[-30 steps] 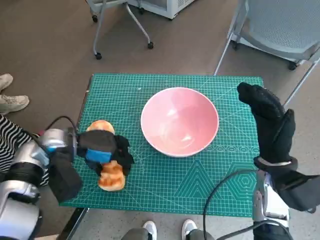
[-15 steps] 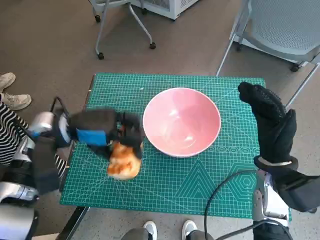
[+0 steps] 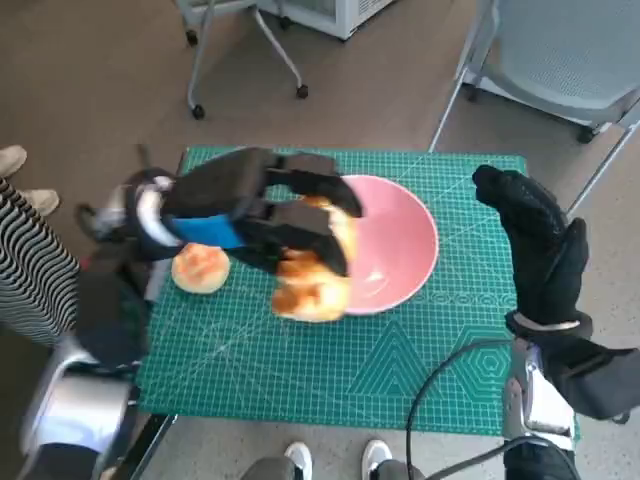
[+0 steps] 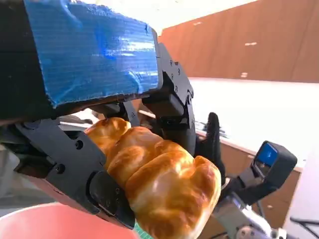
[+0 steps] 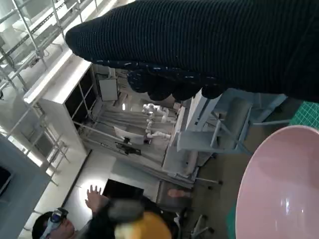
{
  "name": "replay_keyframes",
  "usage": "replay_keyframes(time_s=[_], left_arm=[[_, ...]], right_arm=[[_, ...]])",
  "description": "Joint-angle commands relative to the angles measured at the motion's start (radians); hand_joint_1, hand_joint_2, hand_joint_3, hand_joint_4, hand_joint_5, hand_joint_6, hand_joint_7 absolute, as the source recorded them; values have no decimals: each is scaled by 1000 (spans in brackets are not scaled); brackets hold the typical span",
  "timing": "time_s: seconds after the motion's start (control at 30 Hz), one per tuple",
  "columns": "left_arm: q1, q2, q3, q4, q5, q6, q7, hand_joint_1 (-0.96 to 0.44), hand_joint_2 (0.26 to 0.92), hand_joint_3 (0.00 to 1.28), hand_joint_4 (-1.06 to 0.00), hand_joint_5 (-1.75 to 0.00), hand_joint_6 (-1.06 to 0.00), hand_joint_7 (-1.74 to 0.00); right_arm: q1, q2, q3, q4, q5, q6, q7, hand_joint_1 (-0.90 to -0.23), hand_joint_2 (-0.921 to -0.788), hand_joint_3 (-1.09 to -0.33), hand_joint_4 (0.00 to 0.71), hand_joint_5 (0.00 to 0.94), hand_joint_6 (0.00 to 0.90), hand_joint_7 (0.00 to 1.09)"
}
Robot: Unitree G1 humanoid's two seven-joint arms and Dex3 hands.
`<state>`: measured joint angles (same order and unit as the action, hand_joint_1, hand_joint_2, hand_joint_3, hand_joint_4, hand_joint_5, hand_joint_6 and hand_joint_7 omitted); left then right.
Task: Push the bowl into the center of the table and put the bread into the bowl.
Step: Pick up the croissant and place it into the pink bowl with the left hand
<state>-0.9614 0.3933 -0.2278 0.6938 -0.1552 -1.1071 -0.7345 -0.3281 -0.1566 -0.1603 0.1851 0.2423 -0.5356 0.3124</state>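
Observation:
A pink bowl (image 3: 395, 245) sits near the middle of the green cutting mat (image 3: 400, 370). My left hand (image 3: 270, 215) grips a golden croissant-like bread (image 3: 312, 285) in the air, over the bowl's near-left rim. In the left wrist view the bread (image 4: 159, 181) sits between the black fingers (image 4: 172, 107), with the pink bowl rim (image 4: 60, 221) below. A second round bun (image 3: 200, 268) lies on the mat at the left. My right hand (image 3: 535, 250) stands upright at the bowl's right, holding nothing; the bowl (image 5: 284, 189) shows in the right wrist view.
A grey chair (image 3: 560, 60) stands beyond the table's far right corner and a wheeled frame (image 3: 240, 50) beyond the far left. A person's striped clothing (image 3: 30, 290) and shoe (image 3: 12, 160) are at the left. A black cable (image 3: 450, 380) loops over the mat's near right.
My left hand has lifted the bread off the mat's near-left and carried it up and right to the bowl's rim. The round bun stays on the mat. The right hand has not moved.

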Motion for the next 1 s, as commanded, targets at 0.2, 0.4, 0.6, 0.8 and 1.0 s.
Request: replay_keyframes(time_s=[0.2,0.4,0.6,0.8,1.0], left_arm=[[-124,-105,-10,217,317,42,214,1,907,16,-739,-1012,-751,-1127],[-187,-137,-57,333,478,95,332,1,919,33,-693,-1051,-711,-1178],[-228,-161,-102,416,565,134,389,1,920,84,-633,-1107,-649,-1250],[-256,-176,-142,472,637,159,451,0,921,133,-583,-1163,-589,-1310],[-274,-187,-176,510,689,188,510,0,921,140,-579,-1178,-575,-1315]], right_arm=[[23,-7,-7,0,10,11,7,-669,-921,-715,216,1,90,570],[32,-11,-11,-11,7,11,4,-670,-921,-713,218,2,93,570],[39,-13,-17,-22,3,13,0,-671,-921,-709,220,2,95,569],[45,-10,-22,-29,0,13,-5,-671,-921,-708,221,3,98,567],[47,-7,-24,-32,-6,14,-12,-669,-921,-707,221,2,100,564]])
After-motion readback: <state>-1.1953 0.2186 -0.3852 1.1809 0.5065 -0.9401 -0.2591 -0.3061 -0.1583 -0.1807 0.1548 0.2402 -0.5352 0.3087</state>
